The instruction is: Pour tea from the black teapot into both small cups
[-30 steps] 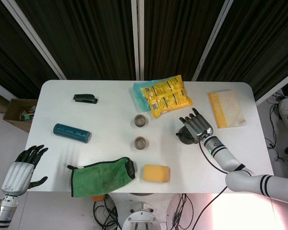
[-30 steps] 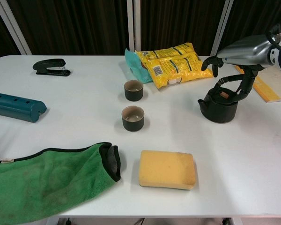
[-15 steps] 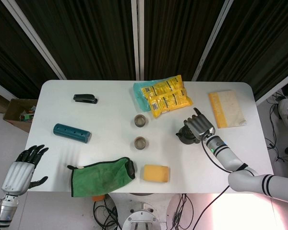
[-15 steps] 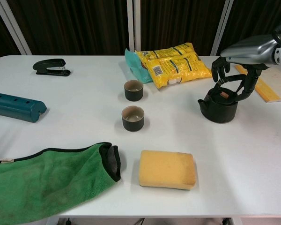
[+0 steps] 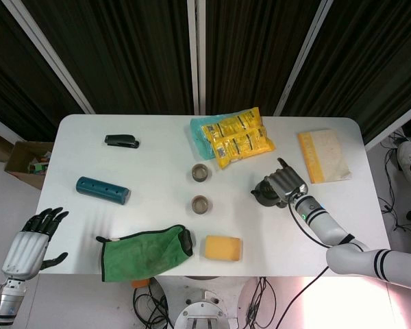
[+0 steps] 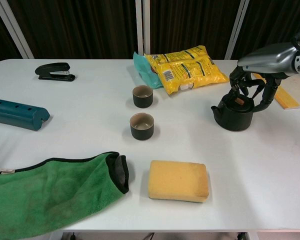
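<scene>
1 white table (image 5: 157,226). On it, big to small: 1 green cloth (image 6: 50,192) at front-left edge; yellow snack packs (image 5: 238,137) at back-centre, count unclear, lying on a teal pack (image 5: 197,134); 1 tan flat packet (image 5: 323,155) back-right; 1 teal cylinder (image 6: 17,114) w/ holes, left; 1 yellow sponge (image 6: 178,180) front-centre; 1 black teapot (image 6: 233,113) right of centre; 1 black stapler (image 6: 55,71) back-left; 2 small cups, far cup (image 6: 142,96) & near cup (image 6: 142,126), in a line mid-table.

Betw. teapot & cups only bare tabletop; sponge sits nearer the front, snack packs behind.

Right hand (image 6: 255,80) is right over the teapot, fingers curled down around its top/handle; firm grip or just touching, can't tell. Pot base on the table, upright, spout twd the cups.

Left hand (image 5: 29,240) off the table's front-left corner, fingers apart, holding nothing, well away from everything.
</scene>
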Controlling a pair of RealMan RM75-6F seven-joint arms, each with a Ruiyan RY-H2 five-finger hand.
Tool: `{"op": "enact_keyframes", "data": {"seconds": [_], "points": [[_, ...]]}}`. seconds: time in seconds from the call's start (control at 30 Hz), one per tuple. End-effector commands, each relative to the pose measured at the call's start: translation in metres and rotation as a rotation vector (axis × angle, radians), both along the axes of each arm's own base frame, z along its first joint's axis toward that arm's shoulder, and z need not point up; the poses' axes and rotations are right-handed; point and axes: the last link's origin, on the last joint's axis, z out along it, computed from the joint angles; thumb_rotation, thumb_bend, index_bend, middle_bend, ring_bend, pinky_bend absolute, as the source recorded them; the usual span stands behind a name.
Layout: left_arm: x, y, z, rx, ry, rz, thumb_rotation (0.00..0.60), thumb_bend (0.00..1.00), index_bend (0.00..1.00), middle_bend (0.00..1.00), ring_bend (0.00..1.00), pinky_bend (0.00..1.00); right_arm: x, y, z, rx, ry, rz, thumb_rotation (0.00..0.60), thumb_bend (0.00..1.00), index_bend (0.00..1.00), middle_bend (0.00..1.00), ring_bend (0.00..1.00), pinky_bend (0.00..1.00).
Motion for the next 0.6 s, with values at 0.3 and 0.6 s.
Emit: {"op": "enact_keyframes", "data": {"seconds": [0.3,0.6], "points": [[-0.0008,0.0001,0.0009,0.003,-0.001,0.002,0.6,0.07,0.15,0.12,0.11,0.22,-0.0027,0.001,-0.0054,0.034,-0.016,-0.037,0.6,0.13,0.49,0.52,0.4,0.0],[-0.0016,0.0002,0.0005,0.002,-0.003,0.004,0.6,0.07,0.15,0.12,0.11,0.22,-0.0029,0.0016,-0.0039,0.039,-0.015,-0.054,0.6,0.13,0.57,0.59,0.46,0.0]]}}
